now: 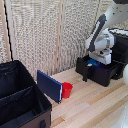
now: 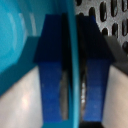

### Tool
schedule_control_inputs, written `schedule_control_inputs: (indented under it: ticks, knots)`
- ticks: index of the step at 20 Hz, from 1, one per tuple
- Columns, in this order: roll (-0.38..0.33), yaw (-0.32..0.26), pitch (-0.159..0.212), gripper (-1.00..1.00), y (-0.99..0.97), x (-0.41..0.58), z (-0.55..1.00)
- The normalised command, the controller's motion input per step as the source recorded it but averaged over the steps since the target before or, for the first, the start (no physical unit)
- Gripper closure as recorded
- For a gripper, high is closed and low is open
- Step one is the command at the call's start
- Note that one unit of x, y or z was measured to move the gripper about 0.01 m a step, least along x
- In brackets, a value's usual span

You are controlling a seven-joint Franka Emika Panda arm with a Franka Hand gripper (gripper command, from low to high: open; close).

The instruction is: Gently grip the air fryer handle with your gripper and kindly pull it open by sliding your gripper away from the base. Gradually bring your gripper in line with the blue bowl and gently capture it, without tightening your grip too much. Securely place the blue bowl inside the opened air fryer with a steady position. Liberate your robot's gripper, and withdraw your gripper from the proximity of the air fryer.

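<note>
You are looking at a light wooden plank counter (image 1: 90, 102) that fills the lower part of the exterior view. At about 2 o'clock on it sits the large boxy matte-black air fryer (image 1: 102, 70), its drawer pulled out toward the middle. Near the centre stands a small red plastic cup (image 1: 66, 90), just beside a flat dark-blue book-like panel (image 1: 49, 85) that stands upright on its edge at the cup's 9 o'clock. At 8 o'clock an open black fabric storage bin rests at the counter's edge.
</note>
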Motion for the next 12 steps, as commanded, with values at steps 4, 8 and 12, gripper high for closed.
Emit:
schedule_control_inputs:
  ticks: [4,8,12]
  knots:
    - [-0.118,-0.033,-0.001,-1.00,0.20,-0.055,0.40]
    - [-0.008,-0.011,0.074,-1.00,0.22,-0.038,0.46]
    - [0.023,-0.005,0.081,-1.00,0.21,0.017,0.46]
